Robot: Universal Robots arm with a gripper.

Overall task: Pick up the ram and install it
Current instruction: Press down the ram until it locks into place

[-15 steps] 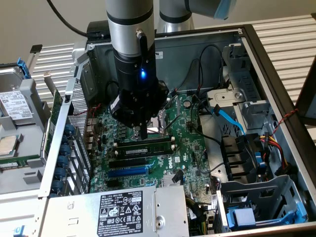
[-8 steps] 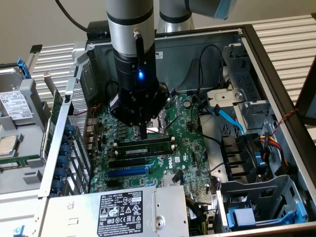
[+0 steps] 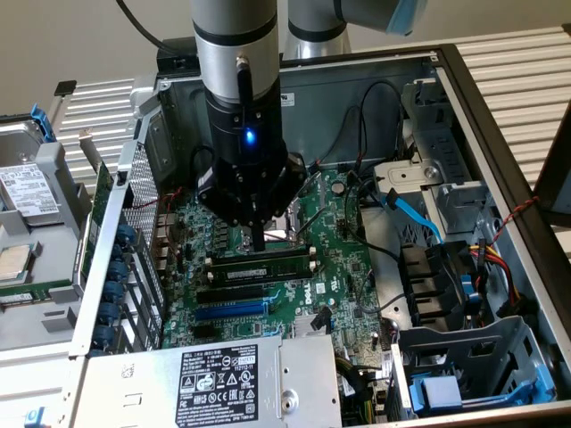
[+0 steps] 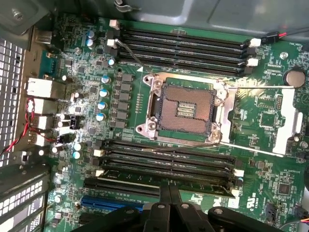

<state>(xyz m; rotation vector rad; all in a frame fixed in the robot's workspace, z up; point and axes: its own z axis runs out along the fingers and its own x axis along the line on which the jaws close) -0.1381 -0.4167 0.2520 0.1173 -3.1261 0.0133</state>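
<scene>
with its fingers pressed together, the gripper (image 3: 258, 239) stands tip-down on the ram (image 3: 264, 265). the ram stands on edge in a black slot (image 4: 164, 155) on the motherboard (image 3: 343, 267), just beside the cpu socket (image 4: 186, 108).

1 ram (image 3: 268, 264) stick, seated. 8 black memory slots (image 4: 181, 46): 4 at 12 o'clock of the CPU socket (image 4: 186, 107), 4 at 6. 1 blue expansion slot (image 4: 110, 203). 1 gripper (image 4: 170, 193). 1 power supply (image 3: 210, 383).

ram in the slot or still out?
In. The ram stands on edge in a black slot; shut fingers press on its top.
</scene>
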